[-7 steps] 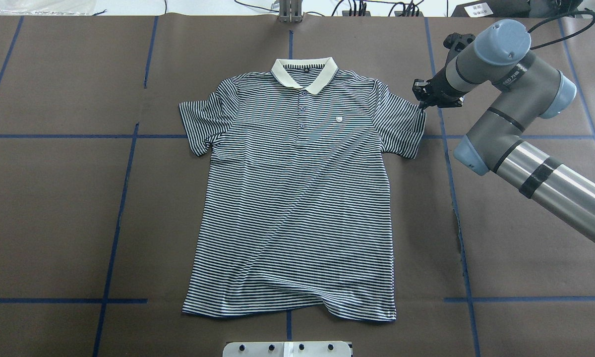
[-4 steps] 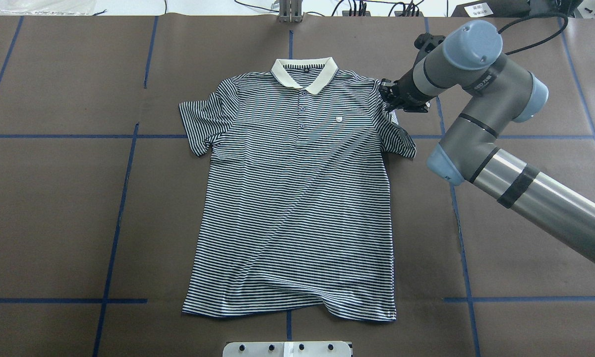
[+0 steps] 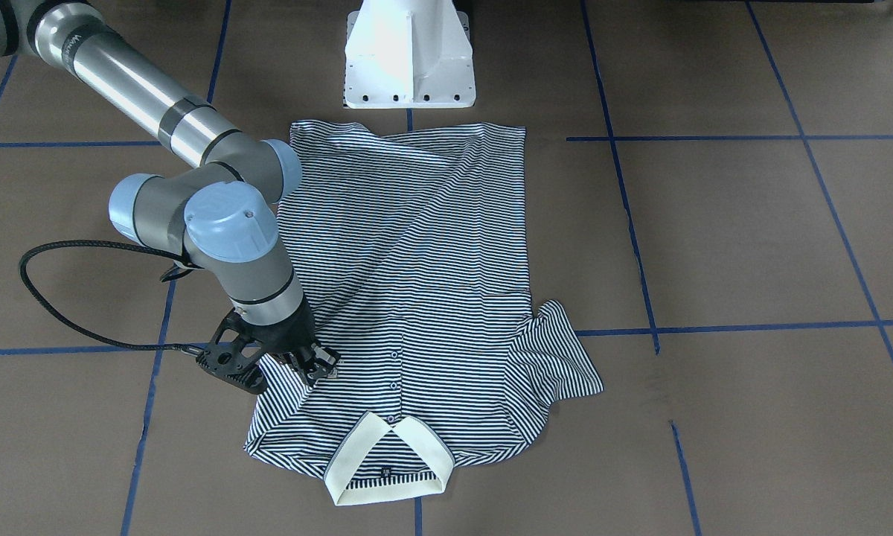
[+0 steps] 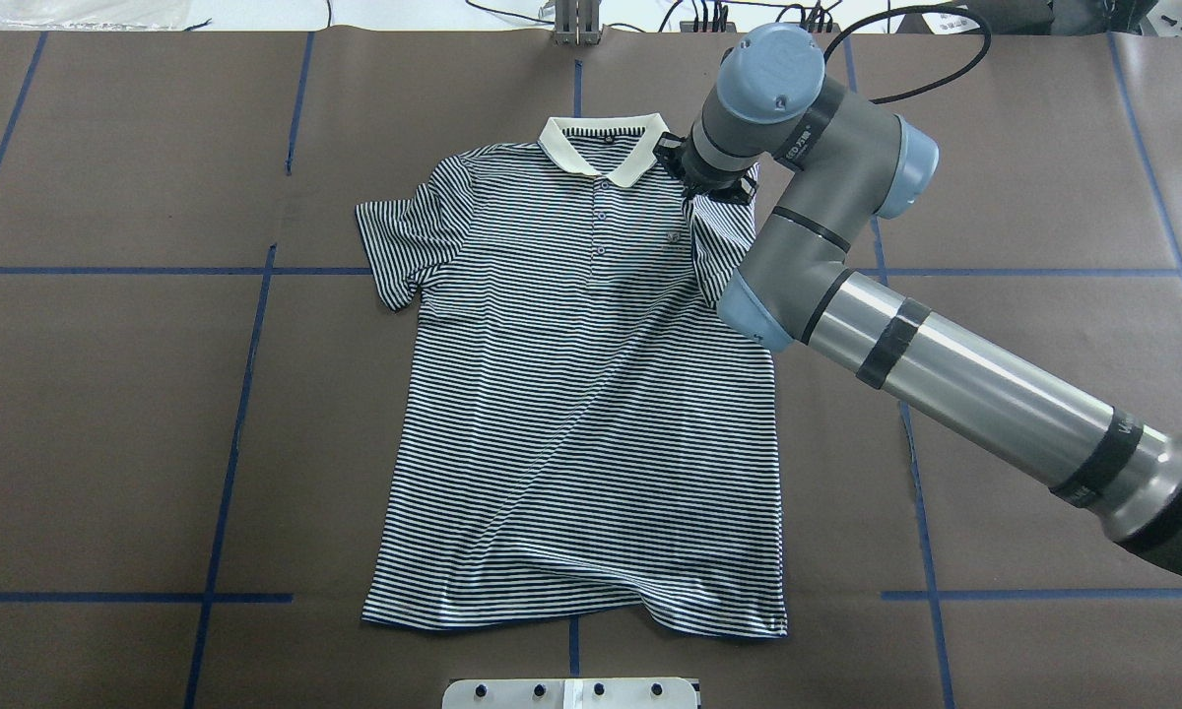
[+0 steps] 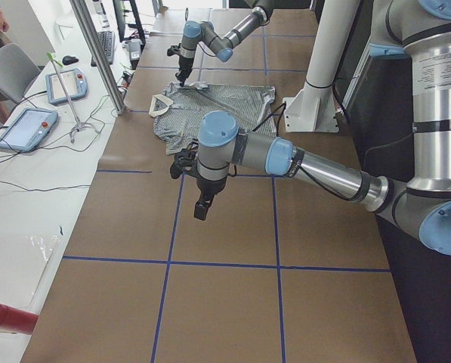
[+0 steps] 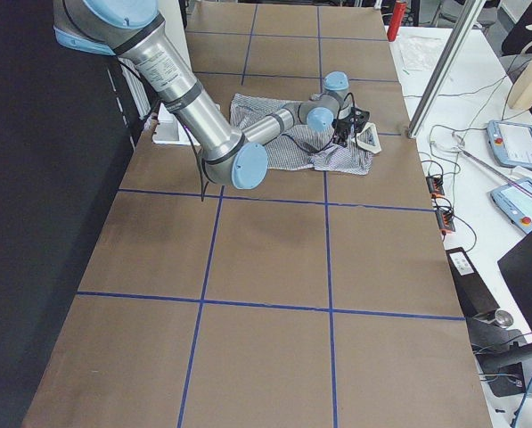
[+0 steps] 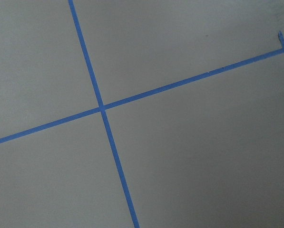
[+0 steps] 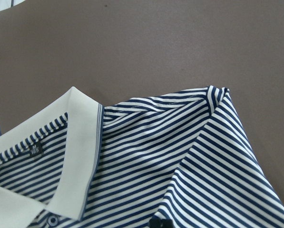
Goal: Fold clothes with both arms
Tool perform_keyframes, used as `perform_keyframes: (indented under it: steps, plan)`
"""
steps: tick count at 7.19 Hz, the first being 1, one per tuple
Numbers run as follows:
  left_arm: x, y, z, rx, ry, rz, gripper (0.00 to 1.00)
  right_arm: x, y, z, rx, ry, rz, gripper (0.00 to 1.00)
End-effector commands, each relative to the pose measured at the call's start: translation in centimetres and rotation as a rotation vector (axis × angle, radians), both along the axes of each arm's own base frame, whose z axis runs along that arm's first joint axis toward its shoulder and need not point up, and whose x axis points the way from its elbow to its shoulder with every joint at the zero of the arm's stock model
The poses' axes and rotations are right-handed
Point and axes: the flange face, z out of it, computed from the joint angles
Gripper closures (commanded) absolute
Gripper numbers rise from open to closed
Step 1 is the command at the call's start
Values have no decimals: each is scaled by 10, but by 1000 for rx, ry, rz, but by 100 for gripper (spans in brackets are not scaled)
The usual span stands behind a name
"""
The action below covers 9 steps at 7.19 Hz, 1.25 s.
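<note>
Overhead exterior: right fingers (image 4: 690,186) pinch shirt sleeve (image 4: 723,248).

polo shirt (image 4: 581,414): soft matt knit cloth
table (image 4: 108,443): matt brown paper cover
right arm (image 4: 975,394): glossy smooth metal tube

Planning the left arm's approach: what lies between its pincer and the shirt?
Nothing but bare table with blue tape lines: in the exterior left view the left pincer hangs over that stretch, short of the shirt.
</note>
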Motion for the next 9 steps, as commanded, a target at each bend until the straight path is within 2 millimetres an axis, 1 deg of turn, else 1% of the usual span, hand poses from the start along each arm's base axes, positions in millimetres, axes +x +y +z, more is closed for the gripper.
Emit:
perform_keyframes:
  steps: [1, 2, 3, 4, 5, 6, 7, 8, 9]
  plan:
    - [0, -1, 0, 6, 0, 2, 0, -5, -12, 7, 3, 42, 31, 100]
    - [2, -5, -3, 13, 2, 7, 0, -3, -14, 6, 5, 44, 36, 13]
    - [5, -13, -4, 43, 21, 13, 0, 2, -16, -1, 16, 35, 41, 0]
    - [6, -40, 2, 113, 24, 12, 0, 8, -12, -19, 37, 3, 43, 0]
    - [18, -86, 6, 96, 46, -36, 0, 20, 0, -32, 51, -29, 43, 0]
    - [60, -131, -2, -7, 103, -128, 0, 43, 24, -31, 59, -43, 40, 0]
    - [121, -166, -31, -119, 175, -210, 0, 70, 50, -39, 61, -48, 38, 0]
    - [205, -175, -67, -172, 208, -208, 0, 88, 71, -42, 63, -50, 35, 0]
    - [255, -182, -86, -184, 178, -253, 0, 107, 92, -37, 67, -69, 23, 0]
